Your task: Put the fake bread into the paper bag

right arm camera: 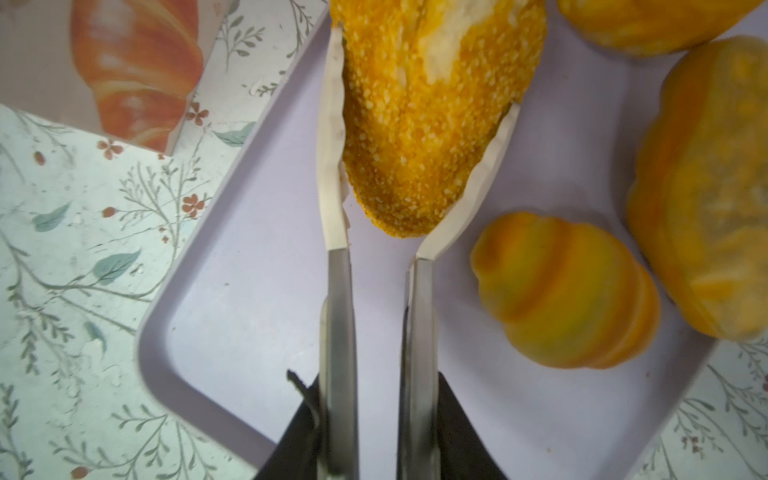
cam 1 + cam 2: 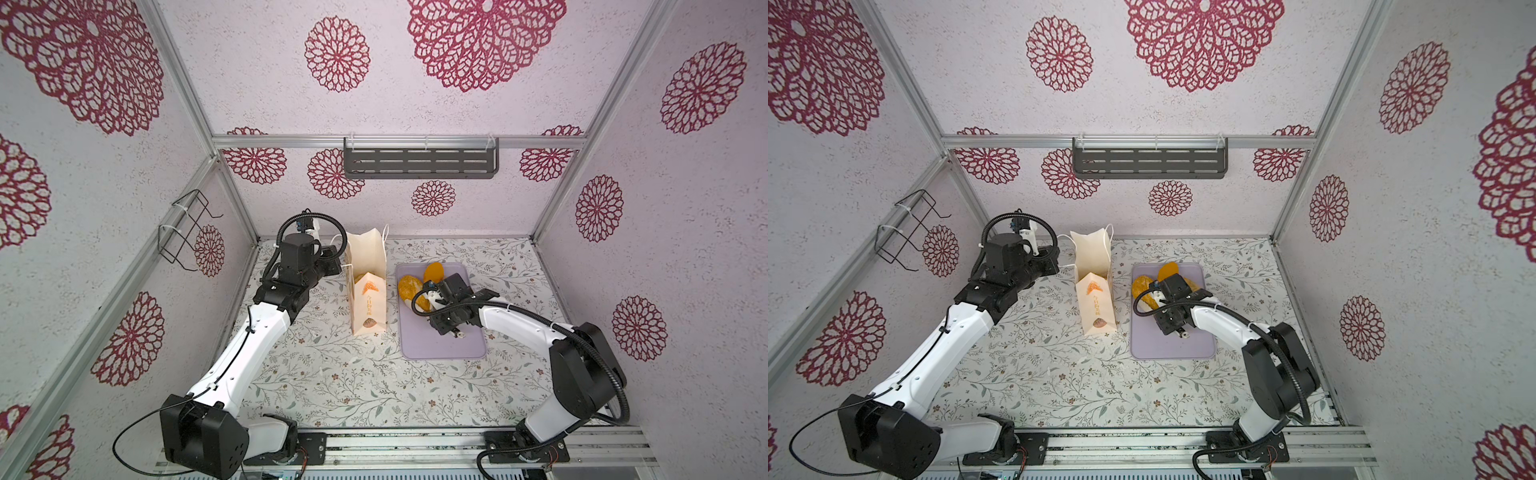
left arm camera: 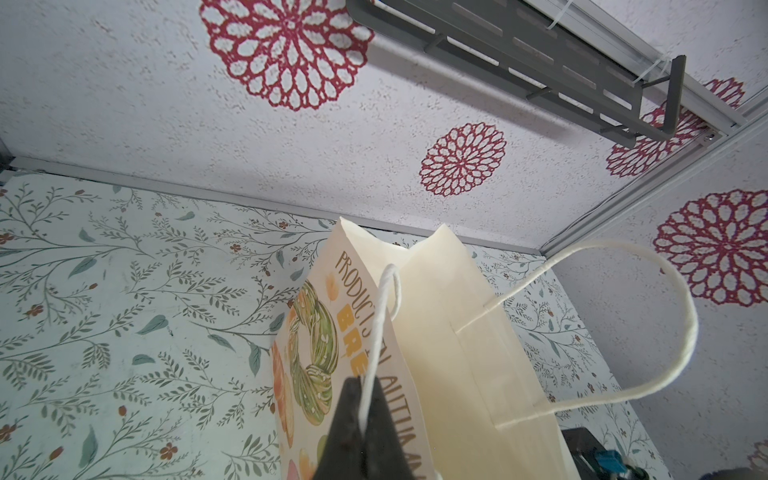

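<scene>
Right wrist view: crumbed loaf (image 1: 428, 124) on lilac tray (image 1: 232, 291), near paper bag (image 2: 370, 303). We judge it light, squashy, rough-skinned; take it across its narrow end. Our right gripper (image 1: 380, 440) jaws clamp tongs (image 1: 338, 316), tips pressing both flanks; left gripper (image 3: 361, 415) jaws pinch the bag's cord handle (image 3: 382, 332).

I log the cream paper bag (image 2: 368, 291) standing upright, mouth open. A grainy golden loaf (image 1: 428, 104) and a ribbed roll (image 1: 569, 291) sit on the lilac tray (image 1: 232, 291) beside it.

I see the paper bag (image 2: 368, 286) standing on the counter (image 2: 332, 382) toward its back edge. The tray (image 2: 440, 345) lies just right of it, and the fake bread (image 2: 408, 286) is crowded on the tray's back half.
</scene>
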